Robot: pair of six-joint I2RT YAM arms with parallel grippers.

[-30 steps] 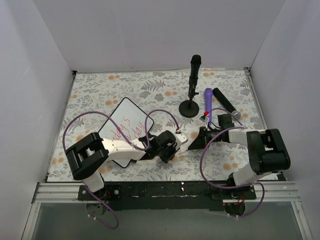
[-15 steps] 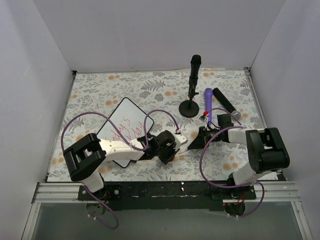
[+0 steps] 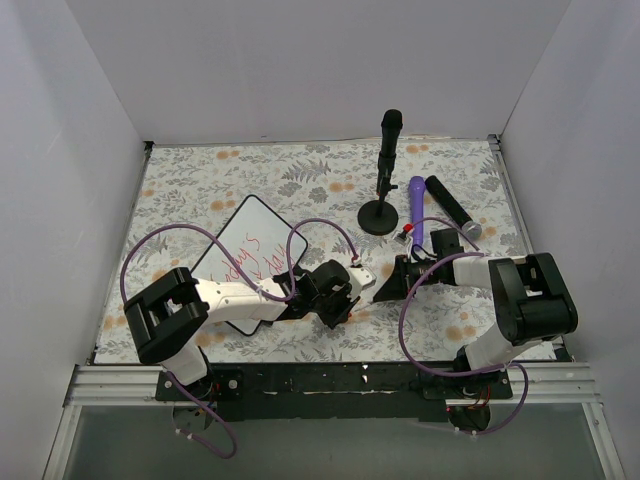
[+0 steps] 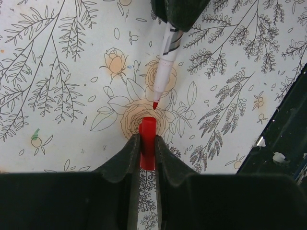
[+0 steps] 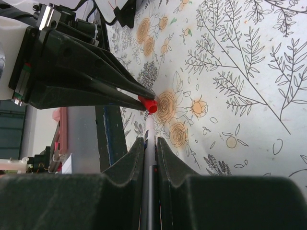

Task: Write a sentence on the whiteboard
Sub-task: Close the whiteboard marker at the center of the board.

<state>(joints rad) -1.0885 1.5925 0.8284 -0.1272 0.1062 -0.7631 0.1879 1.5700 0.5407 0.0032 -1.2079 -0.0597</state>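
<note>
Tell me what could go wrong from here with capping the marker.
1. The marker tip sits slightly off the line of the red cap mouth. Pushing now could miss and smear ink on the fingers of the left gripper.
2. The left gripper pinches the cap only at its fingertips, so an end-on push from the right gripper may slide it back or twist it loose.
3. The bare tip hangs over the floral table cover; a dip might stain it.

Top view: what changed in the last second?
The right hand, shut on the marker, slid left toward the left hand, bringing the tip nearly up to the red cap pinched there. Nothing taken or released. The whiteboard and mic stand stayed put.
</note>
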